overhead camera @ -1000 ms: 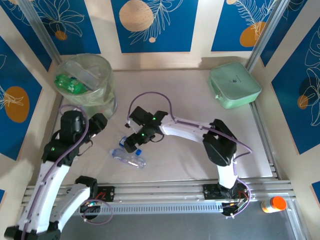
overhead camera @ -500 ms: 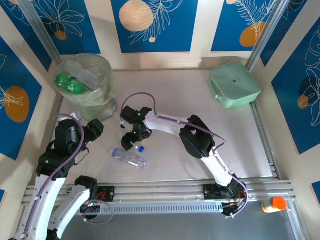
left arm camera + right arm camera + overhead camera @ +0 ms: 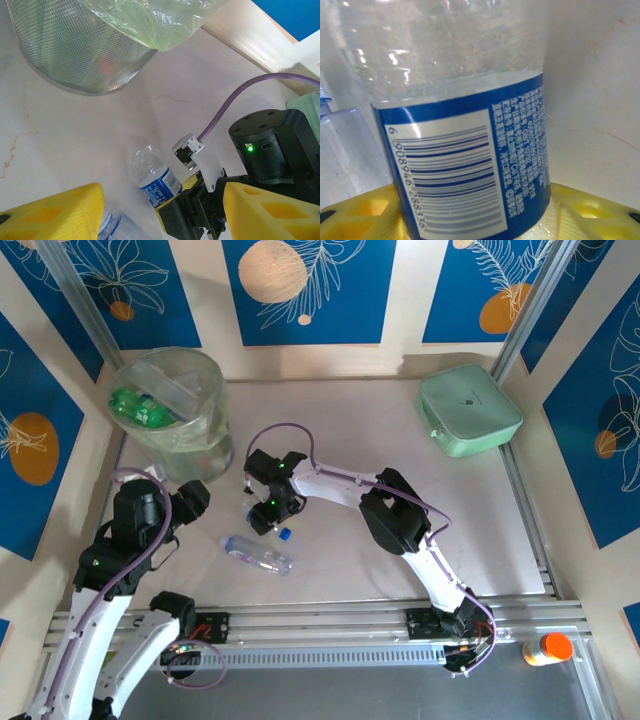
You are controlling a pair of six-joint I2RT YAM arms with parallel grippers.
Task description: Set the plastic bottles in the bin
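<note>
A clear plastic bottle (image 3: 465, 150) with a blue label lies on the table, its blue cap (image 3: 283, 534) toward the near edge. My right gripper (image 3: 265, 512) is shut on its labelled middle, a yellow finger (image 3: 592, 212) pressed against each side. A second clear bottle (image 3: 258, 555) lies just in front of it. The bin (image 3: 170, 400), lined with a pale green bag (image 3: 150, 20), stands at the back left with green bottles (image 3: 135, 405) inside. My left gripper (image 3: 185, 500) hovers open in front of the bin, to the left of both bottles, with nothing in it.
A flat mint-green case (image 3: 468, 410) sits at the back right. An orange-capped bottle (image 3: 548, 648) stands past the near rail at the bottom right. The bin's mesh wall (image 3: 75, 55) is close to my left gripper.
My right gripper has moved slightly left and closed on the blue-labelled bottle. My left arm has barely moved.
</note>
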